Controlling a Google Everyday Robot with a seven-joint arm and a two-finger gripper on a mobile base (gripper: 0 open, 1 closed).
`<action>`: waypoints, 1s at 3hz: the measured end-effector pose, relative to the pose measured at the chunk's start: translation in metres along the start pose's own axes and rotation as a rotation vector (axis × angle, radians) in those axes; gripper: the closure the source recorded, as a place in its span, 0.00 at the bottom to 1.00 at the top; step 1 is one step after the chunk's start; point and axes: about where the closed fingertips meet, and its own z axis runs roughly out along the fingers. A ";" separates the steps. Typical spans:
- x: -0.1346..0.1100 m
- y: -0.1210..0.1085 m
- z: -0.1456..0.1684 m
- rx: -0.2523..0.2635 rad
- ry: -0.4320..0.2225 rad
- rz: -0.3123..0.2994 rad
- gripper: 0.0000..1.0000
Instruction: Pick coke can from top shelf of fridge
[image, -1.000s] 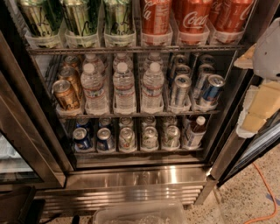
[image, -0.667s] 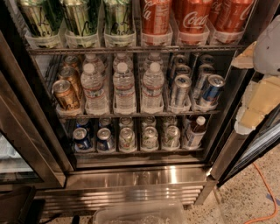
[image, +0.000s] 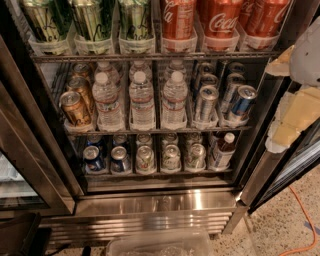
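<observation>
Three red coke cans with white script stand in clear lane trays on the right half of the top shelf of the open fridge. Their tops are cut off by the frame's upper edge. Green-gold cans fill the left half of that shelf. My gripper shows as a blurred white and cream shape at the right edge, in front of the fridge's right post. It is to the right of the coke cans, lower than them, and touches none of them.
The middle rack holds water bottles, gold cans on the left and slim silver-blue cans on the right. The bottom rack holds several small cans. A clear plastic bin lies on the floor; an orange cable runs at the right.
My gripper has shifted slightly upward at the right edge. The cans and shelves have not moved.
</observation>
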 end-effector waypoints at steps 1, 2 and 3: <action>-0.003 0.020 -0.001 0.036 -0.087 0.106 0.00; -0.012 0.041 0.001 0.087 -0.237 0.259 0.00; -0.027 0.041 0.000 0.159 -0.386 0.354 0.00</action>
